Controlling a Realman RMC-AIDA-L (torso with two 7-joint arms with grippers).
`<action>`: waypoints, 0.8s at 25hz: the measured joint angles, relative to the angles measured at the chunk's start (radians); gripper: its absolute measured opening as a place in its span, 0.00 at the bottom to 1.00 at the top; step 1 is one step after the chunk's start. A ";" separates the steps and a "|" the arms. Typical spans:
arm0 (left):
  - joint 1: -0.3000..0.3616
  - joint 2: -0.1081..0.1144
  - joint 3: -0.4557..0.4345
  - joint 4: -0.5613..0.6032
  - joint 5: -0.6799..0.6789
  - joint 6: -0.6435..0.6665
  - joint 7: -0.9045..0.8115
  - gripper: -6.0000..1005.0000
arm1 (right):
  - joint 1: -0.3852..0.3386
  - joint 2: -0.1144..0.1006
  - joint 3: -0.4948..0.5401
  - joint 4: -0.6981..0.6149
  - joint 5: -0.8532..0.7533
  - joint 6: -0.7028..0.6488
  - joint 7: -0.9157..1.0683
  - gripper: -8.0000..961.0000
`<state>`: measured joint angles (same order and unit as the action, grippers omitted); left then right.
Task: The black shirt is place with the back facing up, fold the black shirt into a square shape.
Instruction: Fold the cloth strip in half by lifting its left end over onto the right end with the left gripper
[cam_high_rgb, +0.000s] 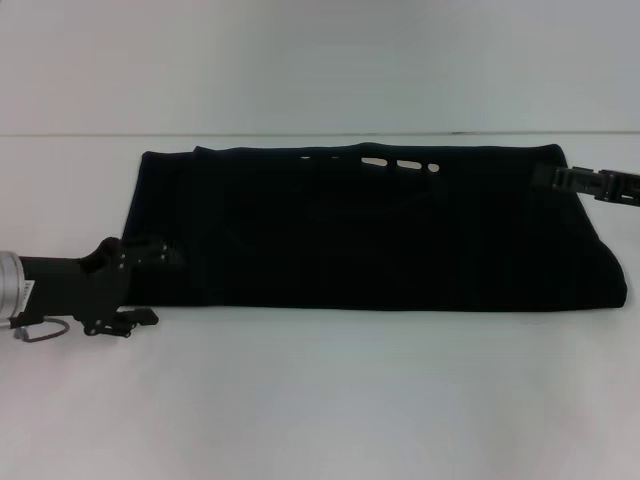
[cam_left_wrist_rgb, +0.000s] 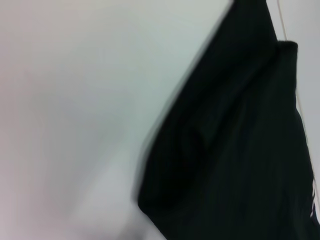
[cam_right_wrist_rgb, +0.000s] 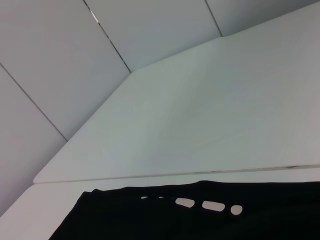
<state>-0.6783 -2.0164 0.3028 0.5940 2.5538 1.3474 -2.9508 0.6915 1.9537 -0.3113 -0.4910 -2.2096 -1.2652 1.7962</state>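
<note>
Across the middle of the white surface (cam_high_rgb: 320, 400) the black shirt (cam_high_rgb: 370, 230) lies as a wide band, ready for cross folds. Your left gripper (cam_high_rgb: 128, 285) and right gripper (cam_high_rgb: 590, 183) sit at opposite ends, probably to lift them; the left is open and its fingers don't grip, but whether the right's fingers grip, I cannot tell.

— What carries everything here?

— A white table (cam_high_rgb: 320, 400), plain and matte, running the full width of the head view, with its far edge meeting a pale wall.

— And what lies on it?

— Only the black shirt (cam_high_rgb: 380, 235), spread flat as a long band folded lengthwise across the table's middle. Its far edge shows a few small gaps where the white surface shows through. The left wrist view shows one folded corner lying on the tabletop.
</note>
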 joint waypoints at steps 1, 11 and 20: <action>0.001 0.000 -0.004 -0.002 0.000 -0.005 -0.001 0.90 | 0.000 0.001 0.000 0.000 0.000 0.000 0.000 0.97; 0.014 -0.002 -0.033 -0.018 0.000 -0.047 -0.002 0.90 | 0.005 0.002 0.000 0.000 0.001 0.003 0.000 0.97; 0.011 -0.002 -0.034 -0.031 -0.005 -0.063 0.003 0.90 | 0.006 0.002 -0.003 0.000 0.013 0.006 0.000 0.97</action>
<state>-0.6674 -2.0189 0.2684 0.5634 2.5485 1.2844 -2.9479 0.6980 1.9556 -0.3140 -0.4909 -2.1969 -1.2593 1.7963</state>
